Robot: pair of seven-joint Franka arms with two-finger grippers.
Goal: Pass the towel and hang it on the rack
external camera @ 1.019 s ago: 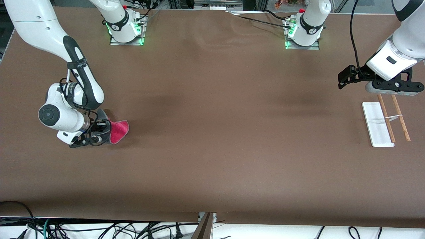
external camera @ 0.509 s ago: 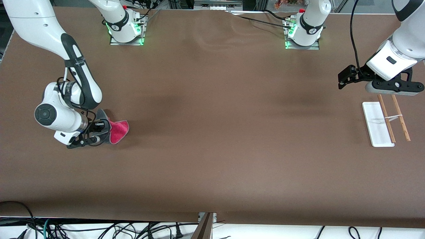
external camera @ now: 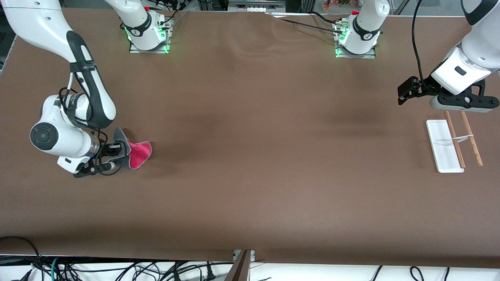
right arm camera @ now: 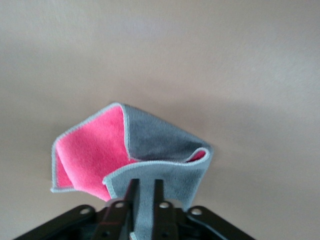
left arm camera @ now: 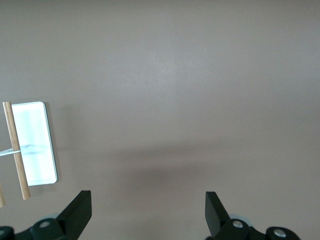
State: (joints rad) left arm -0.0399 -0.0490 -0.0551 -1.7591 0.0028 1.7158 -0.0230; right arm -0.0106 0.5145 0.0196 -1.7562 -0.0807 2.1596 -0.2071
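The towel lies at the right arm's end of the desk, folded over on itself so that both faces show: grey toward the arm and bright pink-red spilling out toward the middle of the desk. In the right wrist view the towel forms a loose pocket — pink lining on the inside, grey flap curled over it, a pale stitched hem running round the edge. The right gripper is in the air above the towel's grey edge, and its jaws are drawn nearly together with nothing pinched between them; the right wrist view shows the two fingers standing close and parallel with the grey cloth below seen through the narrow gap. How much of the cloth, if any, is lifted off the desk cannot be told.

The rack stands well apart from the towel, at the left arm's end of the desk — a flat white base with two thin brown rods side by side, joined by a small white crosspiece. The left wrist view shows the rack at its edge, one rod lying across the white base.

The left gripper hangs in the air over bare desk just beside the rack, waiting. Its jaws are spread wide and hold nothing, with its fingertips far apart and only brown desk between them.
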